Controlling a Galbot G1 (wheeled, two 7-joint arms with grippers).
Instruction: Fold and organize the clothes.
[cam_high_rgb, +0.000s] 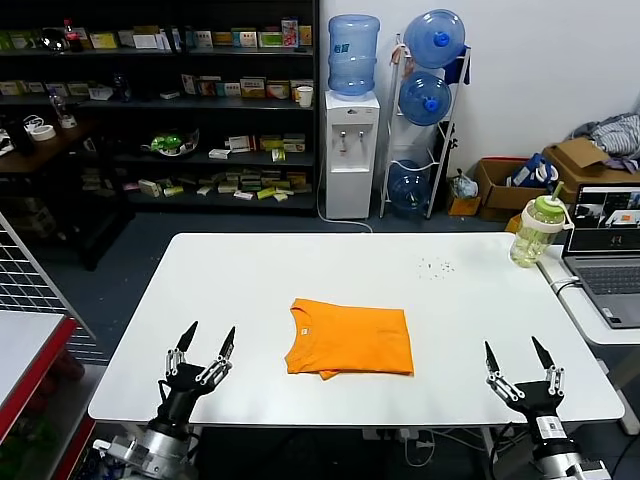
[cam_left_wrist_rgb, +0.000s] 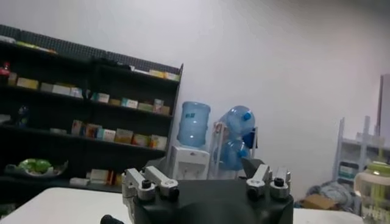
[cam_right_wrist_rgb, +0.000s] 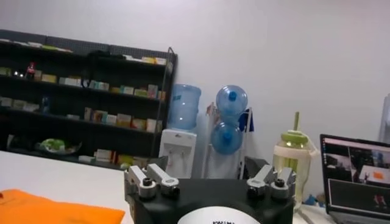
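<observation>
Orange T-shirt (cam_high_rgb: 350, 338) folded compact mid-bench (cam_high_rgb: 250, 290), apparently finished. Left tool (cam_high_rgb: 204, 348) and right tool (cam_high_rgb: 518, 360) still moving at near corners, spread wide, empty, clear of cloth.

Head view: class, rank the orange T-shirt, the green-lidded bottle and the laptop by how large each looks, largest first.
1. orange T-shirt, folded on the white table.
2. laptop, though the frame edge cuts it off, so its rank is unsure.
3. green-lidded bottle.

Orange T-shirt (cam_high_rgb: 350, 338), folded into a flat rectangle, neck leftward, mid-table near front edge
</observation>
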